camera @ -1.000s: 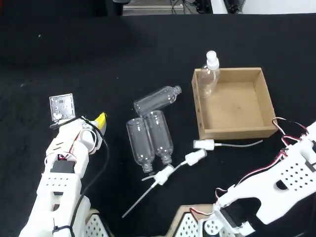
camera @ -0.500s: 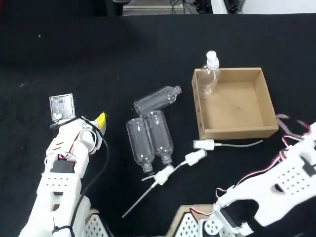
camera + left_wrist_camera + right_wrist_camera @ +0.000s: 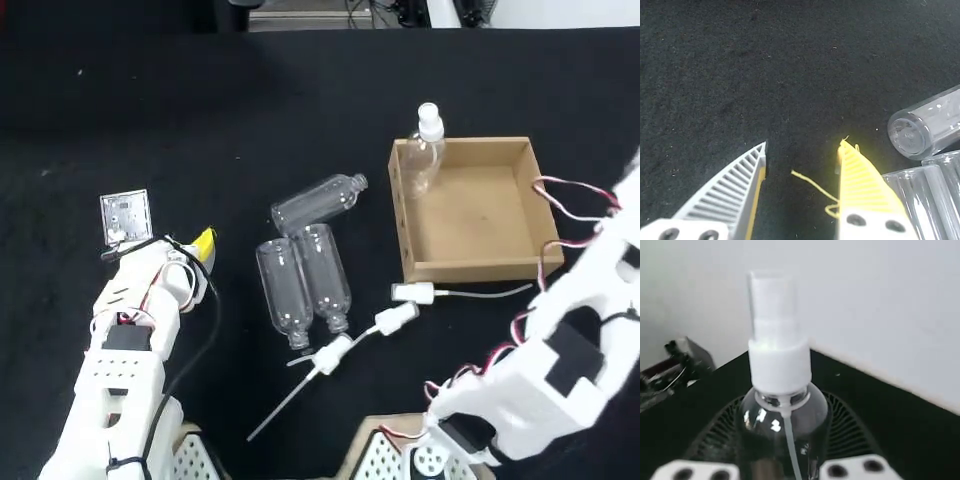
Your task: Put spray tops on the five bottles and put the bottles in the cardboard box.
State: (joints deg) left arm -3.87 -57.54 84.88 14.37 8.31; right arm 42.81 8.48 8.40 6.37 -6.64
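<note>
Right wrist view: right claw clenches a capped bottle aloft; a loose hold could drop it, or lowering could clip the cardboard box wall, while left claw gapes beside uncapped bottles.

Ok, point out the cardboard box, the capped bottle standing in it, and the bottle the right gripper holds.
cardboard box (image 3: 470,269), high view, front wall.
capped bottle (image 3: 423,160), high view, clear body.
held bottle (image 3: 782,412), right wrist view, clear shoulder.

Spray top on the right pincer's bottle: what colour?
White spray top, best in the right wrist view.
</note>
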